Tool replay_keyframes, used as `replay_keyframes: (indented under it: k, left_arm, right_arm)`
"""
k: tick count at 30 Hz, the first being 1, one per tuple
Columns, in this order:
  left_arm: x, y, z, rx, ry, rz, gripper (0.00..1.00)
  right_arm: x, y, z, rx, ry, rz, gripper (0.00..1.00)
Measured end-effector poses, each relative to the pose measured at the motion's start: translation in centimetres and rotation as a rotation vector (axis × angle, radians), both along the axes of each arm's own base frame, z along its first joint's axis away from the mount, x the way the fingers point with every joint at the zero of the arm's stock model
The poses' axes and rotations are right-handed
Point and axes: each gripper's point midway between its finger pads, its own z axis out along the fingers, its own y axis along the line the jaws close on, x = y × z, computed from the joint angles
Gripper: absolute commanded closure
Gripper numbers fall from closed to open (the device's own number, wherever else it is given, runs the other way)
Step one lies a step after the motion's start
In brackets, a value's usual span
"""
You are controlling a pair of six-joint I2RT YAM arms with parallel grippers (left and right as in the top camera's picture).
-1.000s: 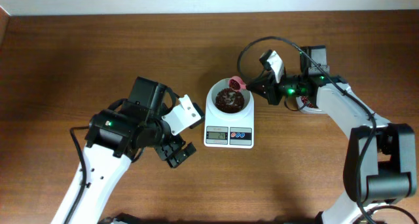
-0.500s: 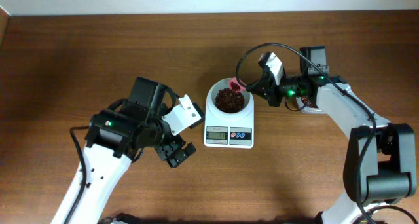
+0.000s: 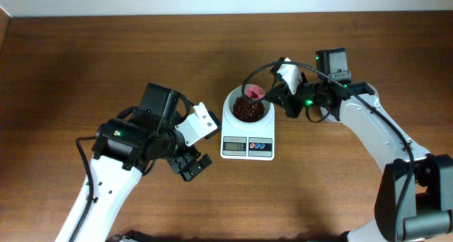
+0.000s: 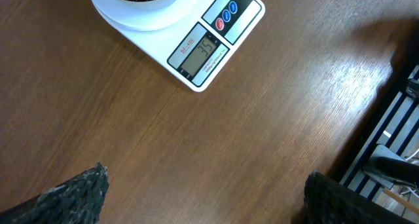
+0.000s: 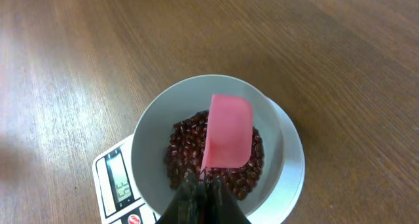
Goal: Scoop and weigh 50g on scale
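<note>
Two arms flank the scale (image 3: 248, 137), which sits mid-desk with its bowl (image 5: 149, 140) on the far half and its display (image 4: 200, 52) on the near half. The beans (image 5: 184, 145) lie in a loose heap on the bowl's floor, well below the rim.

The right fingers (image 5: 193, 204) are clamped together on the handle of a pink scoop (image 5: 228, 137). From above, the scoop's long axis runs left from those fingers, with its head over the bowl's far-right edge. From the wrist it hangs straight out over the heap. No beans show on its pink face.

The left fingers (image 4: 72, 194) stand wide apart and empty over bare desk (image 4: 262, 139), near and left of the scale.

The display seems to read 35, so more beans look needed, and the right arm is the one placed to bring them.
</note>
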Motion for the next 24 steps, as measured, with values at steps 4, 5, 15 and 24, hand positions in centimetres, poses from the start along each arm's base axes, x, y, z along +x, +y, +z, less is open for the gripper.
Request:
replay_keyframes:
  k: [4,5,15,24]
  left_arm:
    - [0.0,0.0,0.0,0.000,0.000,0.000,0.01]
    - [0.0,0.0,0.0,0.000,0.000,0.000,0.01]
    - [0.0,0.0,0.0,0.000,0.000,0.000,0.01]
    - [0.0,0.0,0.0,0.000,0.000,0.000,0.01]
  right_arm:
    - [-0.2,-0.2,2.5,-0.011,-0.067,-0.012,0.96]
    - [-0.3,-0.3,2.3,-0.050,-0.069,-0.026,0.96]
    - [-1.6,0.0,1.3,-0.188,-0.049,-0.048,0.96]
    - [-1.7,-0.2,1.8,-0.245,-0.071,-0.066,0.96]
